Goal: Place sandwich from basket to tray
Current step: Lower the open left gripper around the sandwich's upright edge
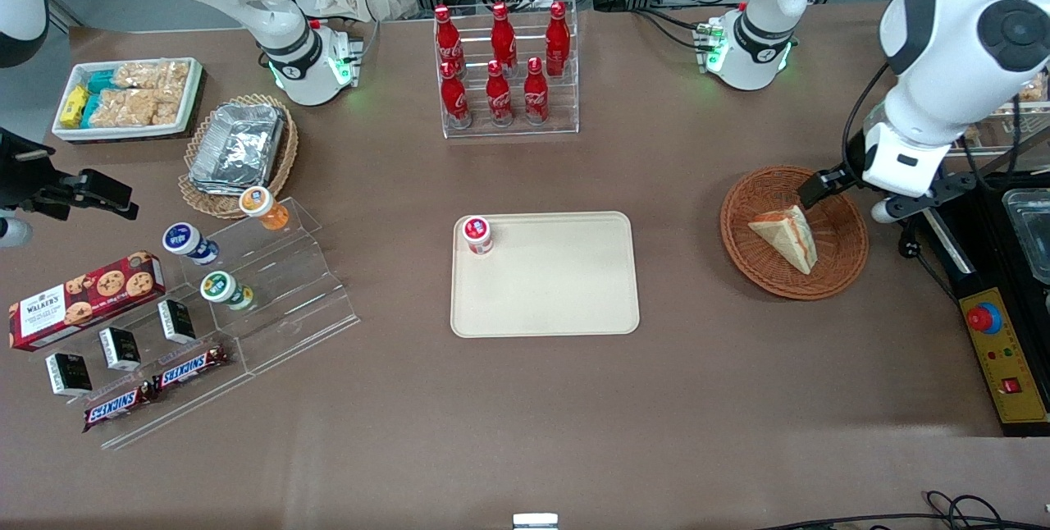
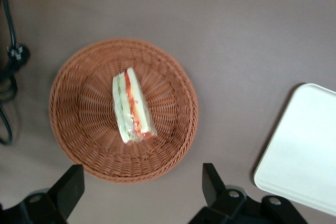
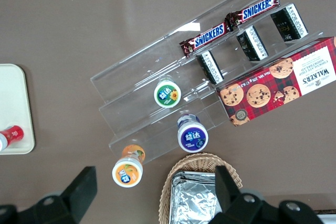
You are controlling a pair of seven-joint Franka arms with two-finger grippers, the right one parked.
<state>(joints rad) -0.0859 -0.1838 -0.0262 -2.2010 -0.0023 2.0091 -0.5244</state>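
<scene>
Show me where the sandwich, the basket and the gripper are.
sandwich [image 2: 132,107], left wrist view, its cut filling edge.
basket [image 1: 845,222], front view, bare woven floor.
gripper [image 2: 140,187], left wrist view, midway between its open fingertips, above the basket.

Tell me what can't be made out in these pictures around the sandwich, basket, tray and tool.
- Tool: open above the basket; front view, the arm's body covers most of it.
- Tray: wrist view, cut off by the frame edge; the front view shows it whole.
- Sandwich: underside hidden where it lies in the basket, in both views.
- Red-capped jar on the tray: label too small to read.
</scene>
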